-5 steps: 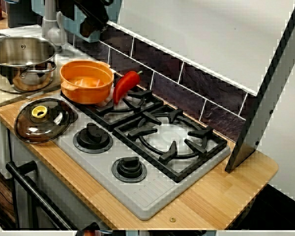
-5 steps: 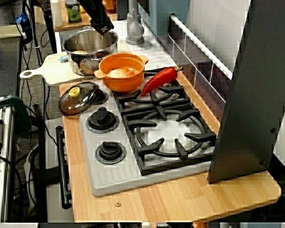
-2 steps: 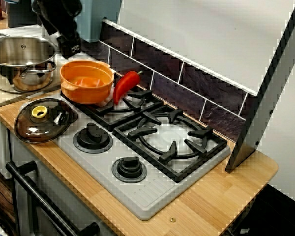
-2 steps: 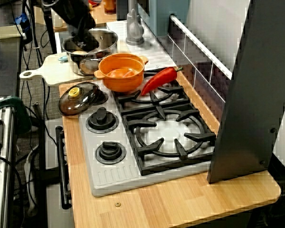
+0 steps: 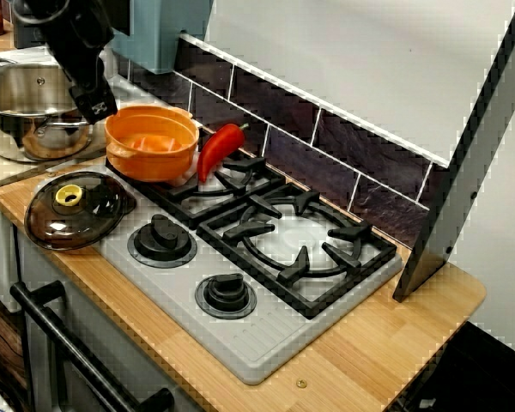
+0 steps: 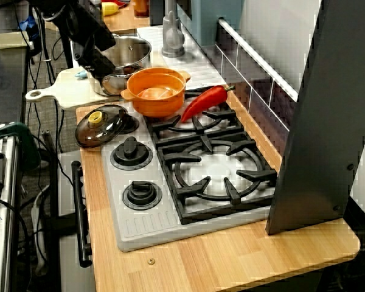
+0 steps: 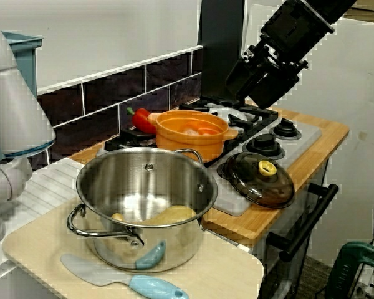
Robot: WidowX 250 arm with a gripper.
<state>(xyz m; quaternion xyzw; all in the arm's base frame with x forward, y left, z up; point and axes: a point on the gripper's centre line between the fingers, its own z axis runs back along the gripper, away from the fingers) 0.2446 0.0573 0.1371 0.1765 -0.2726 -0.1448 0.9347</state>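
My black gripper point(image 5: 97, 106) hangs just left of the orange pot point(image 5: 151, 142), in front of the steel pot point(image 5: 34, 107) and above the brown glass lid point(image 5: 75, 209). It holds nothing that I can see, and its dark jaws blur together. The view along the counter puts the gripper point(image 6: 107, 67) between the steel pot point(image 6: 131, 53) and the lid point(image 6: 103, 125). Seen from behind the steel pot, the gripper point(image 7: 248, 87) floats above the stove, beyond the orange pot point(image 7: 190, 132). A red pepper point(image 5: 219, 150) leans on the burner grate beside the orange pot.
The steel pot point(image 7: 143, 205) stands on a pale cutting board point(image 7: 227, 274) with a blue spatula point(image 7: 134, 283) beside it. Two black knobs point(image 5: 161, 236) sit on the stove's front. A tall dark panel point(image 5: 472, 154) stands at the counter's right end. A tiled wall runs behind.
The gripper has come away from the back wall, moving left and down toward the counter's front, from above the steel pot to beside the orange pot. Nothing else has moved.
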